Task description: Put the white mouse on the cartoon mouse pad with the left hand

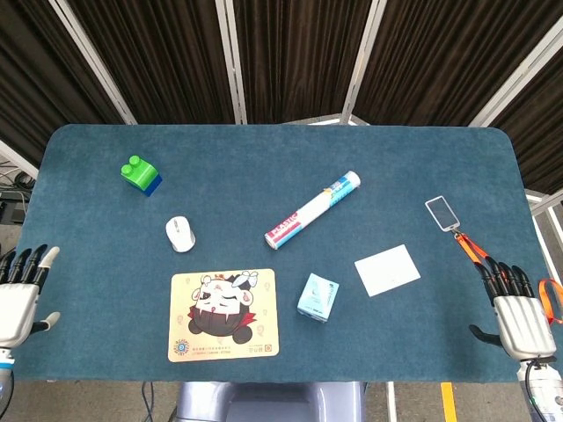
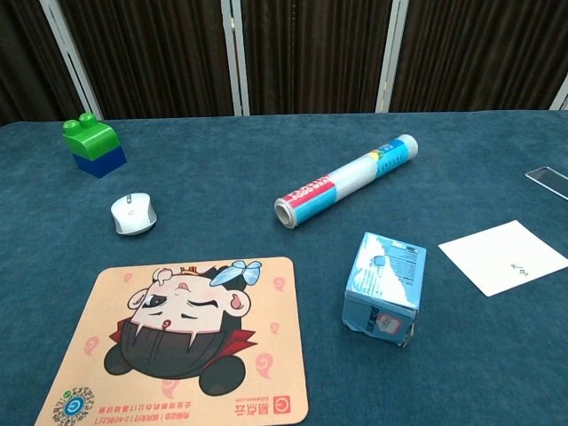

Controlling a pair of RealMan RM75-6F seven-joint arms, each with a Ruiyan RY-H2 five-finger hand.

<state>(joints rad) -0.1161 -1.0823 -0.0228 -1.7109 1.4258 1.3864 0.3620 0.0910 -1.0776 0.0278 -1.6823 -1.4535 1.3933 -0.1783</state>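
The white mouse [image 1: 180, 233] [image 2: 133, 213] lies on the blue tablecloth, a short way beyond the cartoon mouse pad [image 1: 223, 314] [image 2: 185, 341], which lies flat near the front edge. My left hand [image 1: 19, 294] hovers at the table's front left edge, fingers spread and holding nothing, well left of the mouse and pad. At the front right edge my right hand [image 1: 515, 312] is also open and holds nothing. Neither hand shows in the chest view.
A green and blue block [image 1: 140, 173] stands at the back left. A rolled tube [image 1: 314, 209] lies in the middle, a light blue box [image 1: 318, 297] right of the pad, a white card [image 1: 386, 269] and a badge [image 1: 442, 212] with orange lanyard further right.
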